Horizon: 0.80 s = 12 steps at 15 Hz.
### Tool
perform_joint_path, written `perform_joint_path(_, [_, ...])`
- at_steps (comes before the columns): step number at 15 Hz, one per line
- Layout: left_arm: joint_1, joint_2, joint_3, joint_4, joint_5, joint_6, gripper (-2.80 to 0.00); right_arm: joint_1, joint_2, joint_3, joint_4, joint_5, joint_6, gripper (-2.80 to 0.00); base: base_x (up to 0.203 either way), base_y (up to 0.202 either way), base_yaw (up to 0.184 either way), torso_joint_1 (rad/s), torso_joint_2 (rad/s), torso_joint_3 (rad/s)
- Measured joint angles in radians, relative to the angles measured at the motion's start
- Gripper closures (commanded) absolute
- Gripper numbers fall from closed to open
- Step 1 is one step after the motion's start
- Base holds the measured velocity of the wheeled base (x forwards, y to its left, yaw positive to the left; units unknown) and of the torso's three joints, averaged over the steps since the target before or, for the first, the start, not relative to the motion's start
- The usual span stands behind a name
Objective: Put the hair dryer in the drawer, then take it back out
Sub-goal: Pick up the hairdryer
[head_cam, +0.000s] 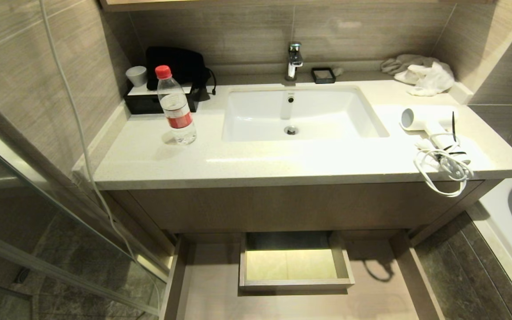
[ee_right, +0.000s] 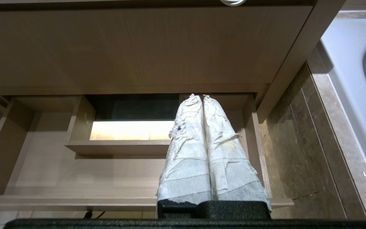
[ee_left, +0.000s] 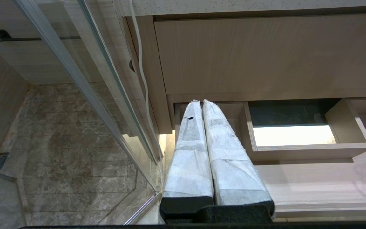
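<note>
Hair dryer point(head_cam: 431, 126), small and white, lies on the right end of a pale vanity counter point(head_cam: 256, 162), barrel pointing left toward the white sink point(head_cam: 302, 113), its bundled white cord point(head_cam: 445, 171) spilling over the counter's near edge. Below, the light-wood drawer point(head_cam: 209, 284) stands pulled out, its boxed cut-out point(head_cam: 296, 262) in the middle, nothing visible inside it. Neither arm appears from the head camera; each wrist camera shows its own claw hanging low in front of the open drawer, the left gripper point(ee_left: 202, 101) with its white-wrapped fingers pressed together on nothing, the right gripper point(ee_right: 201, 96) likewise closed and empty. On the counter's left stands a clear water bottle point(head_cam: 176, 106) with a red cap; crumpled white and grey cloths point(head_cam: 420, 73) lie at the far right corner.
</note>
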Motion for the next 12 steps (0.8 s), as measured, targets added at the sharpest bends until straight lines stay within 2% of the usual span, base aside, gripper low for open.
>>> perform_joint_path(4, [0.000, 0.000, 0.000, 0.000, 0.000, 0.000, 0.00, 0.000, 0.000, 0.000, 0.000, -0.001, 0.005, 0.00, 0.000, 0.000, 0.000, 0.203, -0.07, 0.133])
perform_joint_path(12, [0.000, 0.000, 0.000, 0.000, 0.000, 0.000, 0.00, 0.000, 0.001, 0.000, 0.000, 0.000, 0.002, 0.00, 0.000, 0.000, 0.000, 0.340, -0.17, 0.168])
